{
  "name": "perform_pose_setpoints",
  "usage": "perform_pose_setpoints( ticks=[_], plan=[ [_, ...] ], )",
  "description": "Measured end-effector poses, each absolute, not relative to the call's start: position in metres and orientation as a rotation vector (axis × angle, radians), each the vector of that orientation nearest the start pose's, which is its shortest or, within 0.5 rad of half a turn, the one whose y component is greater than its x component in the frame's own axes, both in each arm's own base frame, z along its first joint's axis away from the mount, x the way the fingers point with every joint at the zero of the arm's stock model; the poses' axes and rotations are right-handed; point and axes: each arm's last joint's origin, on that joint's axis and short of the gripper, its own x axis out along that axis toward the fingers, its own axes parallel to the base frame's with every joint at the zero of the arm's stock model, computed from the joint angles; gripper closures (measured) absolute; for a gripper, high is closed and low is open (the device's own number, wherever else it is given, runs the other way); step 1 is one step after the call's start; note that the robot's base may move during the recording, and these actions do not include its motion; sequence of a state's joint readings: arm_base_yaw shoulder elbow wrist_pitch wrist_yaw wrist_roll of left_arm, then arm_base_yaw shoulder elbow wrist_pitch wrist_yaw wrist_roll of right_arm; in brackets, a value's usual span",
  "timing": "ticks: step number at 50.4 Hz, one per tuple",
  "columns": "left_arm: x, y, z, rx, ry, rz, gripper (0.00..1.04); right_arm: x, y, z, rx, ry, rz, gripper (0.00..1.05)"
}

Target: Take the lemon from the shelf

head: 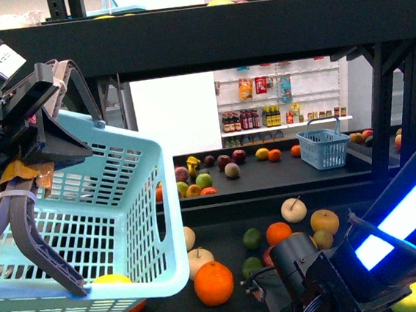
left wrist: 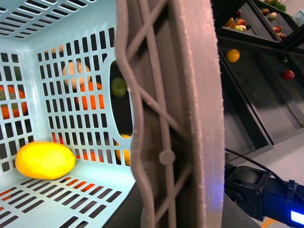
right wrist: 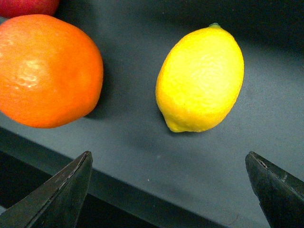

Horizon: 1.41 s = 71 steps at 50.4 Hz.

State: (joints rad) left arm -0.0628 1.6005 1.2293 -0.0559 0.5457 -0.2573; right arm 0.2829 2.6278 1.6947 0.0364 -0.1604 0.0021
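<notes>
Lemon (right wrist: 199,78): lies on its side on the dark tray of the shelf (right wrist: 142,161), near its front edge. It is just beside a big orange (right wrist: 45,71) and not touching it. Only the right wrist view shows it plainly.
Basket (head: 122,179): light blue and slotted, up off the shelf and tilted, at the left. One yellow oval fruit (left wrist: 45,160) lies in its bottom corner.
Left gripper (head: 32,243): clamped on the basket's handle and carrying it. The basket's grey-brown handle (left wrist: 175,118) fills the middle of the left wrist view.
Front view only: loose fruit (head: 278,232) scattered over the shelf. A small blue basket (head: 323,147) sits farther back, and its contents cannot be made out.
Right gripper (right wrist: 168,159): jaws spread wide with nothing held. The lemon lies just ahead of the gap.
Cut off: a red fruit (right wrist: 28,5) beside the orange, clipped by the picture's edge.
</notes>
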Motion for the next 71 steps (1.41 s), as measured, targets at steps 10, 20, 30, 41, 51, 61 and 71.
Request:
perform_pose_setpoints(
  ticks=[10,20,30,41,51,61,71],
  plan=[
    [0.360,-0.038,0.296,-0.350,0.497,-0.543,0.91,0.489,0.147,-0.026,-0.095,0.930,0.380,0.08],
    [0.360,-0.038,0.296,-0.350,0.497,-0.543,0.91,0.500,0.150,-0.039,-0.104,0.940,0.370,0.08],
    [0.360,-0.038,0.296,-0.350,0.497,-0.543,0.91,0.516,0.155,-0.041,-0.105,0.918,0.368,0.08],
    [0.360,-0.038,0.296,-0.350,0.497,-0.543,0.91,0.531,0.160,-0.042,-0.117,0.905,0.362,0.08],
    [0.360,-0.038,0.296,-0.349,0.497,-0.543,0.91,0.542,0.163,-0.051,-0.142,0.920,0.357,0.08],
    [0.360,-0.038,0.296,-0.349,0.497,-0.543,0.91,0.547,0.166,-0.059,-0.144,0.925,0.360,0.08],
    [0.360,-0.038,0.296,-0.350,0.497,-0.543,0.91,0.551,0.167,-0.056,-0.147,0.909,0.358,0.19]
  ],
)
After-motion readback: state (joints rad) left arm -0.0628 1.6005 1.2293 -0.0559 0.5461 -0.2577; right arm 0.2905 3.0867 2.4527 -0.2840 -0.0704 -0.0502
